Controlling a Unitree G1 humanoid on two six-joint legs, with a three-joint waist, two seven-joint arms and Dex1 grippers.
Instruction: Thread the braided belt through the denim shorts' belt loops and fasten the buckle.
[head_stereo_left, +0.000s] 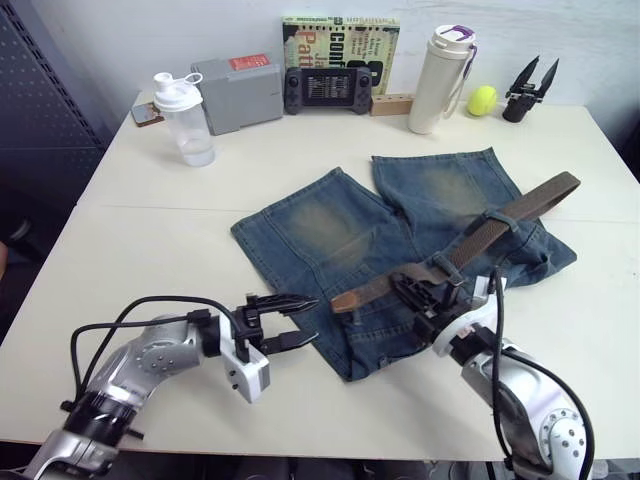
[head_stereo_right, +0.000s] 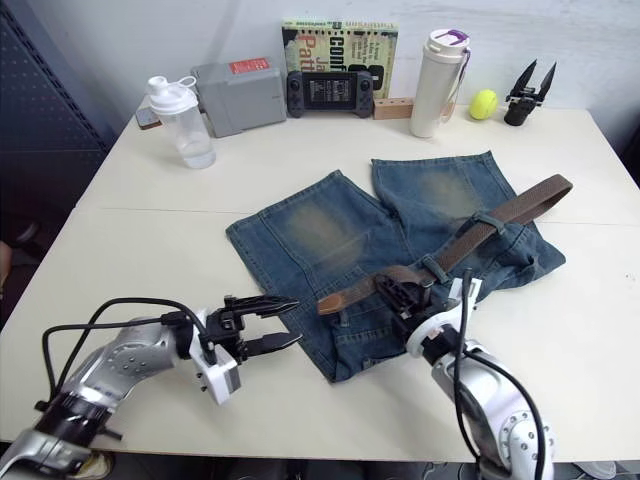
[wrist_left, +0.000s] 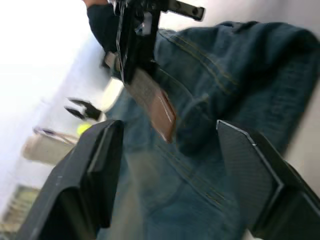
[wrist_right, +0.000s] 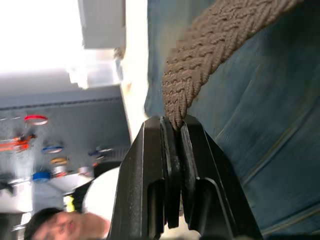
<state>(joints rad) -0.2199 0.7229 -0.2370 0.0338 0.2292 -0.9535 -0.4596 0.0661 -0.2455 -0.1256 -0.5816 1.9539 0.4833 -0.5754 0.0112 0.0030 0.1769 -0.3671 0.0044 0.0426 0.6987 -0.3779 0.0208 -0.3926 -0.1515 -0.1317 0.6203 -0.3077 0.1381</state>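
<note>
Feeding on, the right hand (head_stereo_left: 415, 290) pinching the braided belt (head_stereo_left: 470, 240) across the denim shorts (head_stereo_left: 400, 250) should slide its tan tip toward the spread left hand (head_stereo_left: 290, 322).

Faded blue denim shorts (head_stereo_left: 400, 240) with paler, yellowish worn patches; dark brown braided belt (head_stereo_left: 470, 243) with a woven plait pattern and what looks like a smooth reddish-brown tip; black gripper fingers (wrist_left: 90, 170); cream table (head_stereo_left: 150, 230).
</note>
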